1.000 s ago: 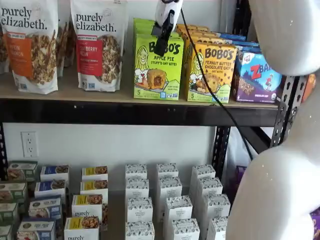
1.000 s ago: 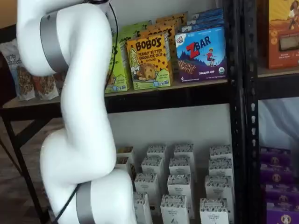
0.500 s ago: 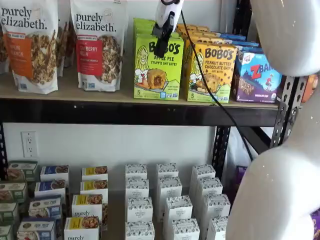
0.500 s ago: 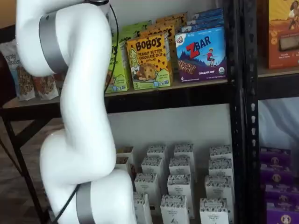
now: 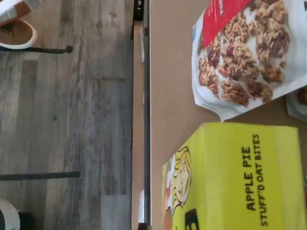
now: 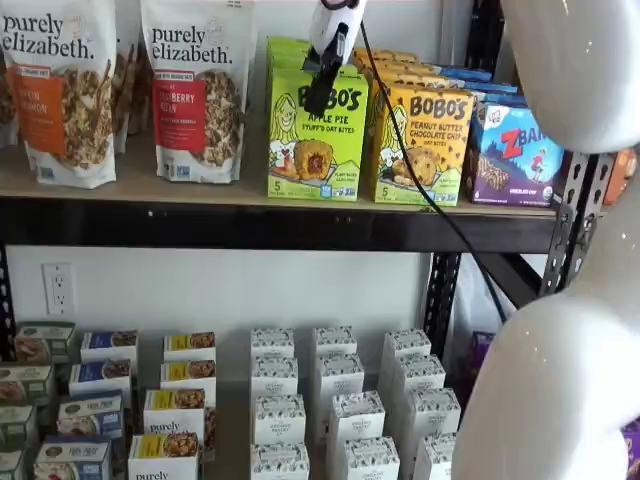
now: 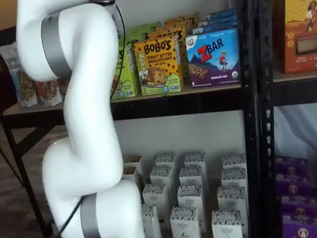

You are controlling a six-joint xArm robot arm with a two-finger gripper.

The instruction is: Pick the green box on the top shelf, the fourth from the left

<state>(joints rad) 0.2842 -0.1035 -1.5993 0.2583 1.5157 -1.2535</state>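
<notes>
The green box (image 6: 316, 135) stands upright at the front of the top shelf (image 6: 250, 195), a lime carton of printed card lettered "Apple Pie Stuff'd Oat Bites", with a cartoon girl and a "5" in its lower corner. In a shelf view the gripper (image 6: 323, 88) hangs before the box's upper face, hiding part of the brand name; its black fingers show as one dark wedge, side-on, so whether the jaws are apart, or touch the carton, cannot be told. A black cable (image 6: 420, 190) loops from it down across the neighbouring boxes. In the other shelf view only a sliver of the green box (image 7: 125, 69) shows past the white arm (image 7: 79, 124), which blocks the gripper entirely. The wrist view shows the carton's face (image 5: 240, 182), cut off at the frame's edge, on the bare tan board.

Just right of the green box stands a yellow-orange Bobo's box (image 6: 420, 145), then a blue ZBar box (image 6: 515, 155); more cartons queue behind each. To the left, near but apart, stands a glossy white granola bag (image 6: 195, 90) with a red label, and a second bag (image 6: 60, 90) beyond it. The board rests behind a black metal rail, with perforated steel uprights (image 6: 575, 215) at right. Below, rows of small white cartons (image 6: 340, 410) fill the lower shelf.
</notes>
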